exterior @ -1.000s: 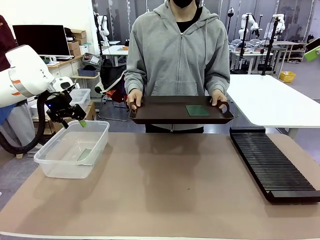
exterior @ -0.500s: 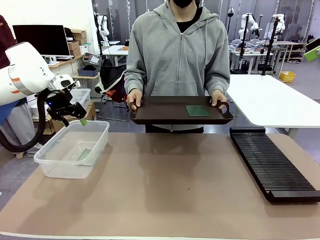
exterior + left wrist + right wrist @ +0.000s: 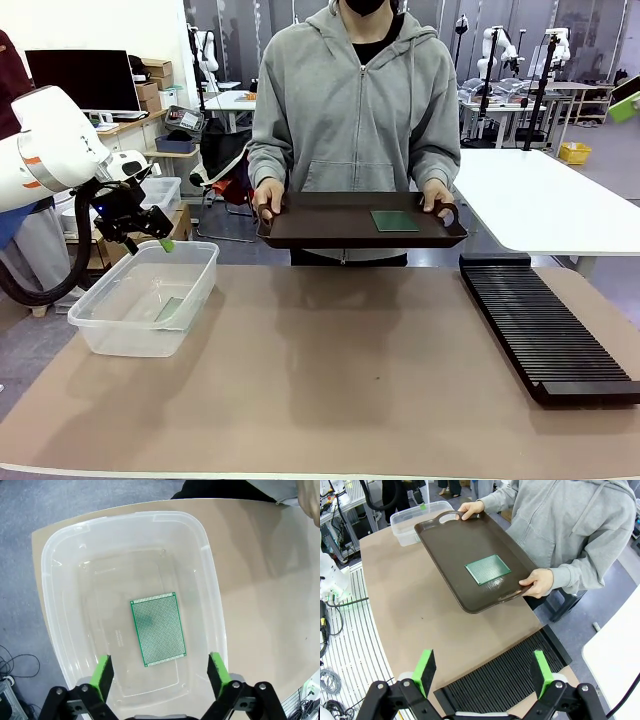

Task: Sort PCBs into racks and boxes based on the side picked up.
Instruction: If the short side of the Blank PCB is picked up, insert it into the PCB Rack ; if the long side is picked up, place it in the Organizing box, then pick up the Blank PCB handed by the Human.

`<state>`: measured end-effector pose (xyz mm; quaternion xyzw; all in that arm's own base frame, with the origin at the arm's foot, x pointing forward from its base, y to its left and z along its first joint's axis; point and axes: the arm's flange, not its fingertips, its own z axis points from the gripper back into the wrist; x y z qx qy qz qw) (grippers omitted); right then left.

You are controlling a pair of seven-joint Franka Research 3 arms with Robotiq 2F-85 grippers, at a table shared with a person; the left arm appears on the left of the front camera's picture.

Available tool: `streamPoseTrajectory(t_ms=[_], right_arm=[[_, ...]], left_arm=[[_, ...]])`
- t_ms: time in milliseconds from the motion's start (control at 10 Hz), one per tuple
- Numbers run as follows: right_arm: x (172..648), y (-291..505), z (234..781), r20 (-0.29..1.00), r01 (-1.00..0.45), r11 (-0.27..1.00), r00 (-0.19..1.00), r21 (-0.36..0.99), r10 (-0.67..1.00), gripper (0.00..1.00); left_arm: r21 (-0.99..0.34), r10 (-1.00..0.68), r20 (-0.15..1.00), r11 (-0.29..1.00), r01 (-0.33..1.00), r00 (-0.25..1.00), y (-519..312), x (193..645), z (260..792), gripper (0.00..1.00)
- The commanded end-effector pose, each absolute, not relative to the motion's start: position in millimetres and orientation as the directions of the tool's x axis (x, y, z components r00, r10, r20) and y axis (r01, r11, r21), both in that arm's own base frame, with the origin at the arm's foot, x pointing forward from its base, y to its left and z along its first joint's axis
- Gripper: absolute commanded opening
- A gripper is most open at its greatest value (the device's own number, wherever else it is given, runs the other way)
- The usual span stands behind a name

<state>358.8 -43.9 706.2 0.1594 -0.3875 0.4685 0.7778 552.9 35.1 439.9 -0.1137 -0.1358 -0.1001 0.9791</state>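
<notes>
Risk: brown tray [image 3: 445, 540] is hand-held beyond desk's far edge. It may tilt or give under a pick, sliding the second PCB [image 3: 487, 569] or muddling which face is taken, so wrong destination. That board lies well apart from both pincers. Left pincer [image 3: 159, 666] wide open, empty, over clear tub [image 3: 212, 585] at desk's left edge; first PCB [image 3: 159, 628] flat on tub floor, below the pads, not touching. Right pincer [image 3: 483, 666] open, empty, above black rack [image 3: 510, 682] along right edge
</notes>
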Motion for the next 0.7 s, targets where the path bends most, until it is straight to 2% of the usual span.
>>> streamPoseTrajectory(t_ms=[0, 500, 600], right_arm=[[359, -43, 705, 0.757, -0.861, 0.497, 0.251, -0.111, 0.603, 1.0], [359, -43, 705, 0.757, -0.861, 0.497, 0.251, -0.111, 0.603, 1.0], [359, -43, 705, 0.757, -0.861, 0.497, 0.251, -0.111, 0.603, 1.0]], left_arm=[[-0.195, -0.164, 0.288, 0.954, 0.226, 0.943, 37, 553, 440, 1.0], [-0.195, -0.165, 0.289, 0.954, 0.227, 0.943, 35, 553, 440, 1.0], [-0.144, -0.222, 0.278, 0.952, 0.269, 0.935, 46, 551, 458, 1.0]])
